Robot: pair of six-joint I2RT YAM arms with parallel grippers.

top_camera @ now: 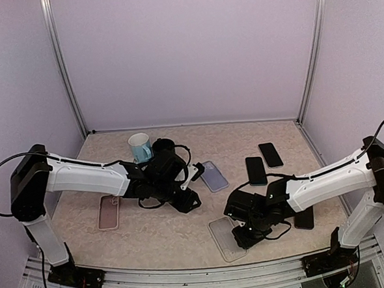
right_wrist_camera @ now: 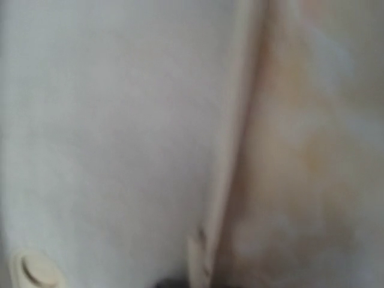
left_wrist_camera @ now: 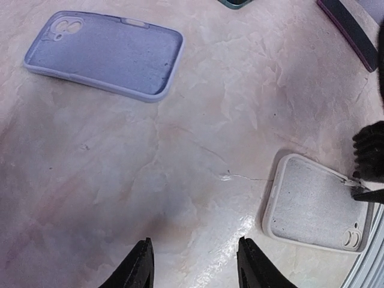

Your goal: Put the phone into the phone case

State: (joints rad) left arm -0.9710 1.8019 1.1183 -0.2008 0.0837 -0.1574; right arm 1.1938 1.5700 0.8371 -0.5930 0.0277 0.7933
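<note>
White case (top_camera: 222,240), right end effector (top_camera: 242,237) at its edge, grip unclear, left end effector (left_wrist_camera: 193,258) apart, empty

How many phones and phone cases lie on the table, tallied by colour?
Black phones: 3, one partly under the right arm
Lavender case: 1
White case: 1
Pink piece, case or phone unclear: 1
Total: 6
</note>
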